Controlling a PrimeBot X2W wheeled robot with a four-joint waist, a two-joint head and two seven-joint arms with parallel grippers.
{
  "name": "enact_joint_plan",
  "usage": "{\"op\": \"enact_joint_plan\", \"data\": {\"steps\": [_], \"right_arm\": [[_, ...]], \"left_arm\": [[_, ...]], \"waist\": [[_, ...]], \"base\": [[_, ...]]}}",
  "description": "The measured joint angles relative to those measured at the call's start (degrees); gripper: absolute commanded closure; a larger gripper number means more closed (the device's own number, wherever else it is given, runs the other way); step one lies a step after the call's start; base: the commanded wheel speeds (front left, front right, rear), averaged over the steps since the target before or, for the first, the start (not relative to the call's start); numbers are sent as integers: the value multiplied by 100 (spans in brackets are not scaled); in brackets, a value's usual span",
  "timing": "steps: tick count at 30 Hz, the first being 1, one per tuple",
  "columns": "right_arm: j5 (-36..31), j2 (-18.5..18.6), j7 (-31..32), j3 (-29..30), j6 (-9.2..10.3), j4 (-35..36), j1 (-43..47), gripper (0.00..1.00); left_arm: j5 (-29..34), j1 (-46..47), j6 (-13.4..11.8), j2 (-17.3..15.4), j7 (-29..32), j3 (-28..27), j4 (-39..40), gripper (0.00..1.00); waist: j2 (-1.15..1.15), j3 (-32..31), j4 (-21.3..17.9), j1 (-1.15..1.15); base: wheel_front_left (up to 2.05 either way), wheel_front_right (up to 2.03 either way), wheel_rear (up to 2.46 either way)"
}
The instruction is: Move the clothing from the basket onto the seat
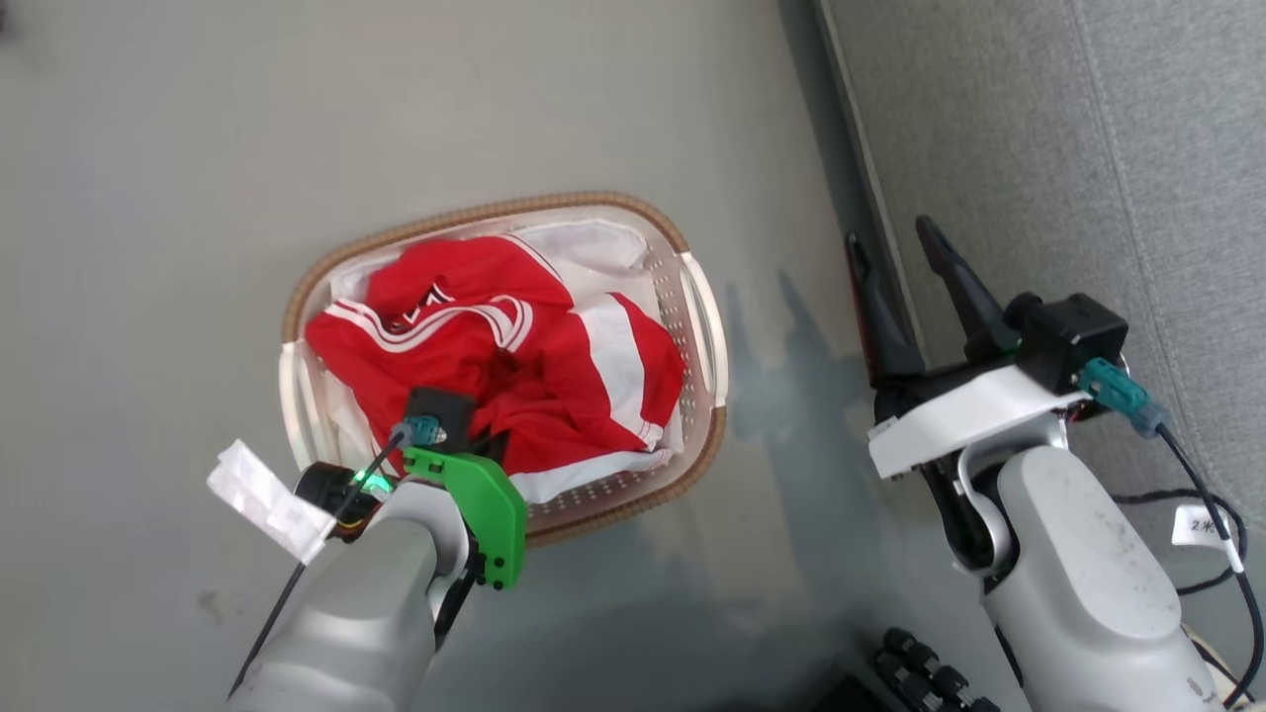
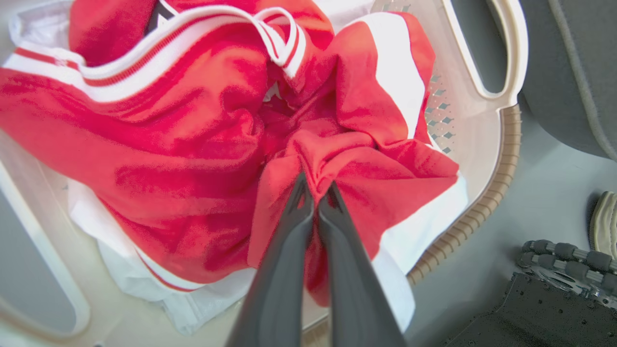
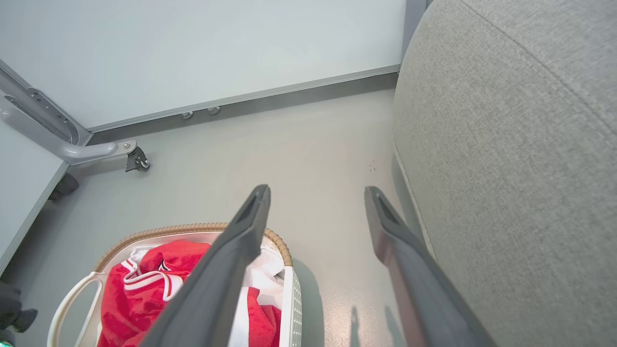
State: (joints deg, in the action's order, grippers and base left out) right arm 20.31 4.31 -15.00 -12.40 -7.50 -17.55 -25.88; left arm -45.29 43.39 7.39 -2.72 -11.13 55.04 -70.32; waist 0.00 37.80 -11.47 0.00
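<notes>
- Our left gripper [image 2: 315,190] sits closest to the lens in the left wrist view. Its two dark fingers are pressed together and pinch a raised fold of the clothing [image 2: 193,144] between their tips.
- From the head view we see that arm's pale forearm and its green bracket [image 1: 485,504] reaching over the near rim of the basket [image 1: 593,203]. The fingers themselves are hidden under the wrist.
- We find the clothing inside the basket. It is red fabric with white stripes and trim, heaped from the left end across to the right handle and sagging toward the near rim.
- We see the white liner [image 1: 593,242] at the basket's far rim, and again under the red cloth along the near rim.
- We see the basket standing on the grey floor [image 1: 198,148], near the foot of the seat [image 1: 1039,148] but apart from it.
- Our right gripper [image 1: 888,235] hangs with its fingers spread wide and holds nothing. It is above the strip of floor between the basket and the seat, with one finger over the seat's edge.
- We can tell the seat is light grey woven fabric with a seam line running across it.
- Through the right wrist view we see a metal leg with a caster [image 3: 135,161] on the floor by the foot of the far wall.
</notes>
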Motion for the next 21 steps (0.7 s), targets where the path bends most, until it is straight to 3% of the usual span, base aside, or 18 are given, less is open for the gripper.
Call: {"op": "enact_joint_plan", "data": {"steps": [7, 12, 21], "right_arm": [[36, 25, 0, 119, -1, -154, 370, 0], [34, 33, 0, 400, 0, -187, 701, 0], [-13, -16, 0, 458, 0, -332, 1282, 0]], "left_arm": [[86, -177, -49, -32, -366, -176, 468, 100], [735, -619, -337, -286, -400, -1062, 1972, 100], [2006, -1951, -225, -264, -399, -2592, 3864, 100]], "waist": [[0, -627, 156, 0], [0, -1153, 320, 0], [0, -2133, 626, 0]], "base": [[0, 0, 0], [0, 0, 0], [0, 0, 0]]}}
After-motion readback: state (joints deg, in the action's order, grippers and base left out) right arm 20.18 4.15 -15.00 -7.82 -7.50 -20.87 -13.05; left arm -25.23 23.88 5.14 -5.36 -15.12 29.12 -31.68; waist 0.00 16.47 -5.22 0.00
